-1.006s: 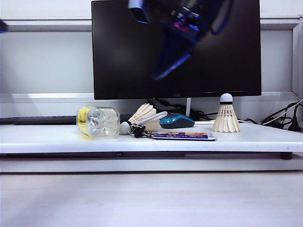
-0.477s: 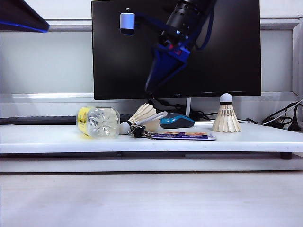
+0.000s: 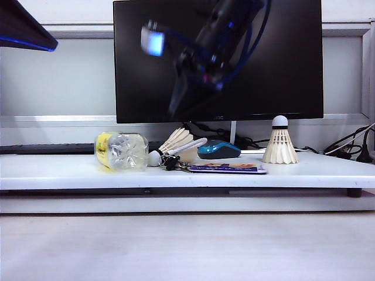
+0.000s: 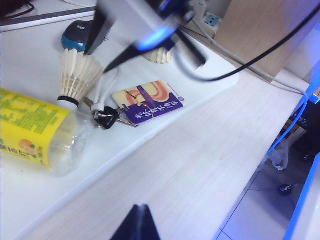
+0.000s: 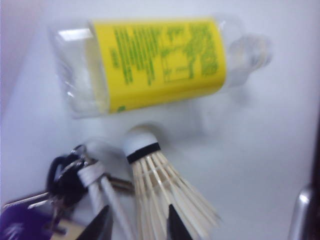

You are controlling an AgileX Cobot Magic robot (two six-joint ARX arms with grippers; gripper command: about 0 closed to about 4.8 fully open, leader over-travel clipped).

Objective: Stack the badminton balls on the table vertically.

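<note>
One of the badminton balls (image 3: 176,142) lies on its side on the white table (image 3: 58,175), cork tip toward the bottle. The other badminton ball (image 3: 280,142) stands upright at the right, cork up. My right gripper (image 3: 174,105) hangs blurred in front of the monitor, well above the lying one. In the right wrist view this gripper (image 5: 137,227) is open, its two dark fingers framing the lying ball's feather skirt (image 5: 160,190) below. My left gripper (image 4: 140,220) is shut and empty, over the pale wood surface off the table's front edge; it shows at the upper left corner (image 3: 23,29).
A clear bottle (image 3: 122,151) with a yellow label lies left of the lying ball. Keys on a white cord (image 3: 171,162) and a purple card (image 3: 225,168) lie beside it. A blue mouse (image 3: 218,150), the black monitor (image 3: 281,58) and cables (image 3: 351,149) stand behind.
The right arm has come down and to the left in front of the monitor, toward the lying ball. The left arm's dark tip has entered the upper left corner.
</note>
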